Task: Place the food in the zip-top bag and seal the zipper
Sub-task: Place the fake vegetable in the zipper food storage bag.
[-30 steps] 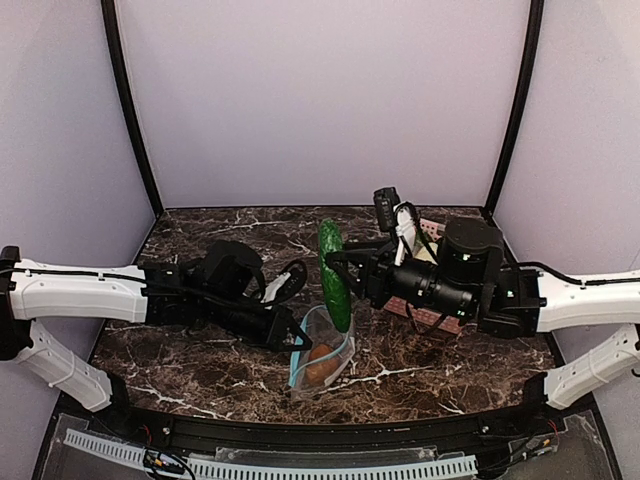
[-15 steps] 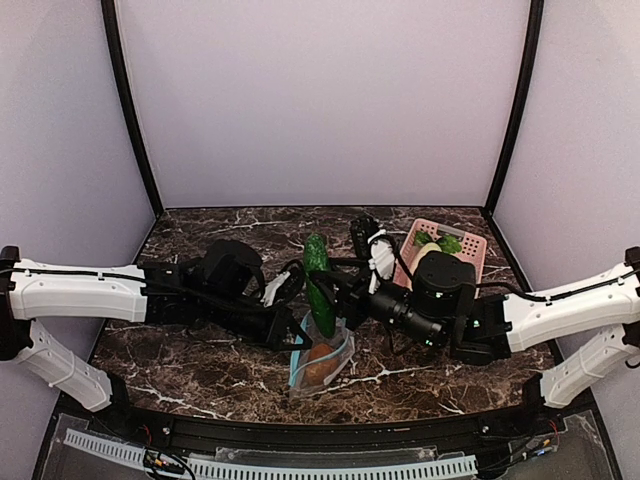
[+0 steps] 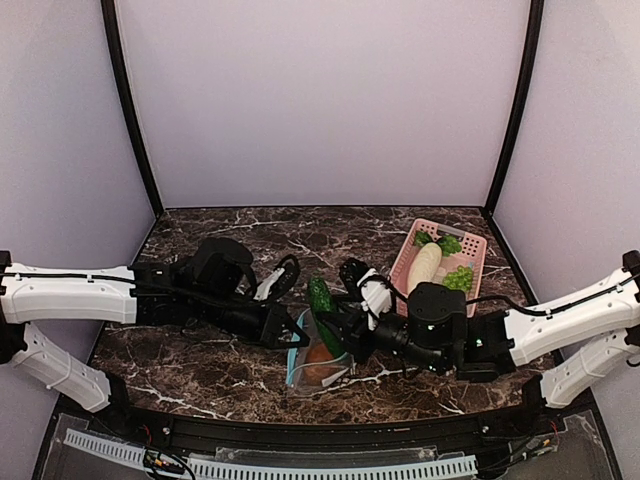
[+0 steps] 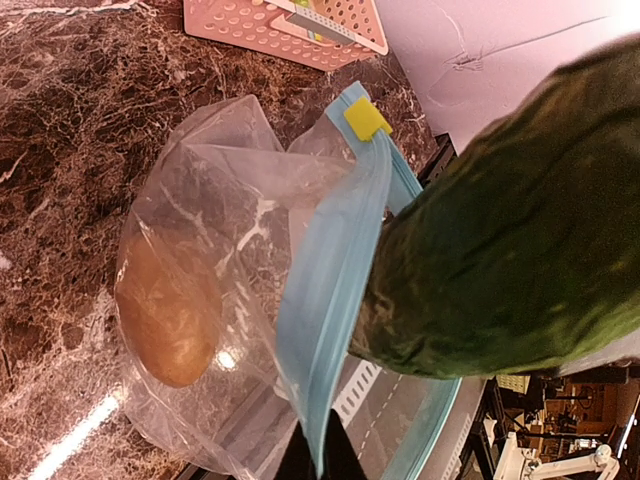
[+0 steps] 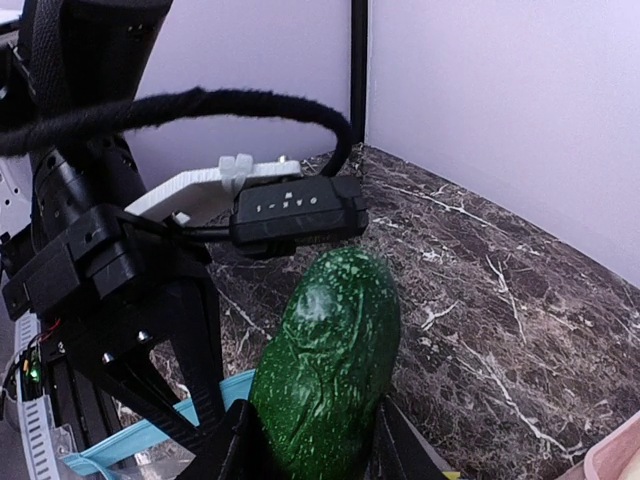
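The clear zip-top bag (image 3: pixel 338 368) lies at the table's front middle, with the brown-orange lump (image 3: pixel 319 363) inside; the lump also shows in the left wrist view (image 4: pixel 170 305). My left gripper (image 3: pixel 291 341) is shut on the bag's teal zipper strip (image 4: pixel 330 290) and holds the mouth up and open. My right gripper (image 5: pixel 310 452) is shut on a dark green speckled cucumber-like piece (image 5: pixel 328 360). Its lower end sits in the bag's mouth (image 4: pixel 500 240). In the top view the green piece (image 3: pixel 321 298) leans over the bag.
A pink perforated basket (image 3: pixel 478 247) stands at the back right and holds a white radish (image 3: pixel 424 268) and light green pieces (image 3: pixel 458 278). The basket's edge shows in the left wrist view (image 4: pixel 290 25). A yellow slider tab (image 4: pixel 367 120) sits on the zipper.
My right arm has moved left and down with the green piece, from above the bag into its mouth. The left gripper has kept its hold on the bag's edge.
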